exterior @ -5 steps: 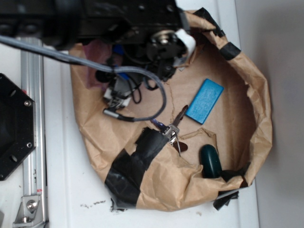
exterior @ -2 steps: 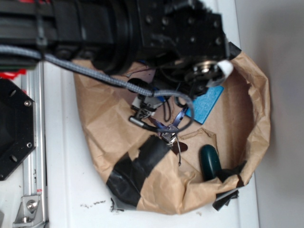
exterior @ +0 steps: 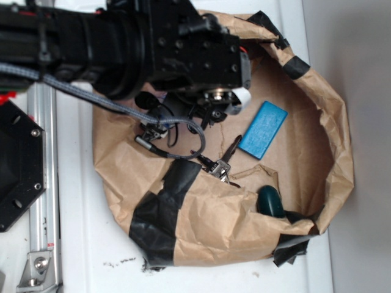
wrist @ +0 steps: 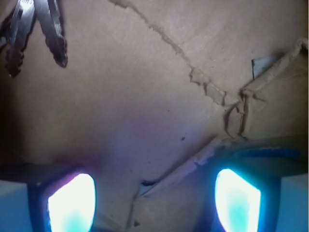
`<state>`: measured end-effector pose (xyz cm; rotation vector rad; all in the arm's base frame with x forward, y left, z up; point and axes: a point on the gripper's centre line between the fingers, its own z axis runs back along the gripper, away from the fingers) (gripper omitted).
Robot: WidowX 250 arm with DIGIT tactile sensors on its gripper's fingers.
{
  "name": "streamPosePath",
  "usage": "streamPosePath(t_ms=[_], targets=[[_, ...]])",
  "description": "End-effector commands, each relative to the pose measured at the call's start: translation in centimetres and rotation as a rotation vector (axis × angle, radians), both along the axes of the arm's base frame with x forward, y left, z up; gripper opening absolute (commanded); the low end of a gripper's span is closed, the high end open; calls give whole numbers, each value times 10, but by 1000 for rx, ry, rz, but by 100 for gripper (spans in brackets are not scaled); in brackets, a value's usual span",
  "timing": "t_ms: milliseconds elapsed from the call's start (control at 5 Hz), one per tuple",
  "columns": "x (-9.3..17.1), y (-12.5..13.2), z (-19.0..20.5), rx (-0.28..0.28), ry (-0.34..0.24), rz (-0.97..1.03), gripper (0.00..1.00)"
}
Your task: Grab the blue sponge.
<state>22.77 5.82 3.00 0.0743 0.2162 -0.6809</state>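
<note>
The blue sponge (exterior: pixel 263 129) lies flat on the brown paper, right of centre, with a rough lighter-blue face and darker blue edges. It is uncovered and nothing touches it. My gripper (exterior: pixel 198 110) hangs under the black arm, left of the sponge and mostly hidden by the arm in the exterior view. In the wrist view the gripper (wrist: pixel 154 195) is open. Its two glowing fingertips (wrist: pixel 72 203) stand far apart with only creased paper between them. The sponge is out of the wrist view.
A key bunch (exterior: pixel 223 162) lies just left of the sponge and also shows in the wrist view as keys (wrist: pixel 34 29) at top left. A dark teal oval object (exterior: pixel 270 202) sits near the front. The raised paper wall (exterior: pixel 336 152) with black tape (exterior: pixel 162 207) rings the area. A metal rail (exterior: pixel 43 159) runs on the left.
The arm swung right over part of the sponge, then came back left. The sponge is fully uncovered again and has not moved.
</note>
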Motion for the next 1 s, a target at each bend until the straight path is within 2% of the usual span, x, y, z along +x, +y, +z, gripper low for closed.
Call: streamPosePath(t_ms=[0, 200, 600, 800], targets=[[-9, 27, 0, 56, -7, 78, 100], [-7, 36, 2, 93, -12, 113, 100], [-8, 40, 24, 26, -62, 163, 100], [-2, 36, 49, 1, -124, 171, 100]])
